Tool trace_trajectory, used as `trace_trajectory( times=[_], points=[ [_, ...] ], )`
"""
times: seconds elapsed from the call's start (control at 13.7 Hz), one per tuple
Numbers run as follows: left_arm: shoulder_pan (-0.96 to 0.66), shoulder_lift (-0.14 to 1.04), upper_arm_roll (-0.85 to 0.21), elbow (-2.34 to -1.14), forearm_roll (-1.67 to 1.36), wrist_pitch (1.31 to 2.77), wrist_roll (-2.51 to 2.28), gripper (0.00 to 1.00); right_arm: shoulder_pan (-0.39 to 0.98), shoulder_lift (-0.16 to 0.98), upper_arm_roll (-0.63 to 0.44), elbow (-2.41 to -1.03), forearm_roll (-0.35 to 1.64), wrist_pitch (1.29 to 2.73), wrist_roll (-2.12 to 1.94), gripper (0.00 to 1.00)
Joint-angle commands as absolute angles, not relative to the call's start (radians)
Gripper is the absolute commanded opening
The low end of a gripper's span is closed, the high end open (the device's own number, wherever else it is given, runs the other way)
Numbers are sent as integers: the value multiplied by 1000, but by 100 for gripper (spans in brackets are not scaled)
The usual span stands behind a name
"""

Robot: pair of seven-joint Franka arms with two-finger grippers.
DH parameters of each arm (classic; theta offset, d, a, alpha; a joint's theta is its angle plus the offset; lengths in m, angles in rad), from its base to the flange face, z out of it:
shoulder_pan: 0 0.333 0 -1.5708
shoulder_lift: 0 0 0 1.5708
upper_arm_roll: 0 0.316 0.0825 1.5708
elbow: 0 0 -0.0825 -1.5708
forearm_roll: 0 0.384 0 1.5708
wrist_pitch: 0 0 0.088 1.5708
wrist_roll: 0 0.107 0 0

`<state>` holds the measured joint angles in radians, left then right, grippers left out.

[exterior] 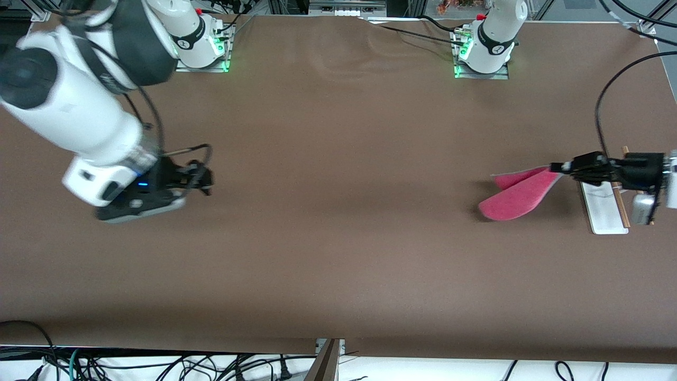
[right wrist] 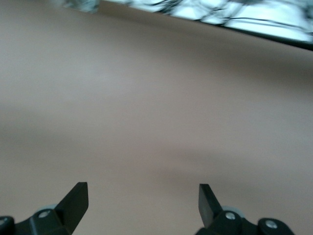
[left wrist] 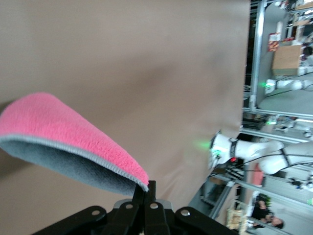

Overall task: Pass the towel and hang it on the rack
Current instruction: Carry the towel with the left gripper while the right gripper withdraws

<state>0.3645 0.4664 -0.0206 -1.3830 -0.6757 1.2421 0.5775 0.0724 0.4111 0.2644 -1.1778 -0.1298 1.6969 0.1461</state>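
Left gripper (exterior: 556, 167) pinches towel (exterior: 515, 197); right gripper (right wrist: 142, 200) wide, unladen.

Camera set-up: one high front view, two wrist views.

Front view looks down across the brown tabletop (exterior: 338, 211) toward both arm bases along the frame's top. Left wrist view sits close above its tool (left wrist: 145, 193), facing the tabletop and the towel (left wrist: 73, 139), shared with the front view. Right wrist view looks past its tool (right wrist: 142, 200) at bare tabletop.
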Motion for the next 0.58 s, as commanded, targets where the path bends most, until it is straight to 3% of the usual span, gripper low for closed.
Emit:
trace_trajectory(
  times=[0.0, 0.22, 0.51],
  points=[
    [437, 485, -35, -1296, -536, 1190, 668, 0, 60, 309, 154, -1253, -130, 1690, 137, 100],
    [509, 488, -31, -1255, -369, 1198, 830, 0, 43, 239, 77, -1314, -129, 1637, 141, 100],
    [621, 520, -14, -1212, -246, 1232, 1001, 0, -8, 173, 75, -1397, -129, 1544, 36, 100]
  ],
)
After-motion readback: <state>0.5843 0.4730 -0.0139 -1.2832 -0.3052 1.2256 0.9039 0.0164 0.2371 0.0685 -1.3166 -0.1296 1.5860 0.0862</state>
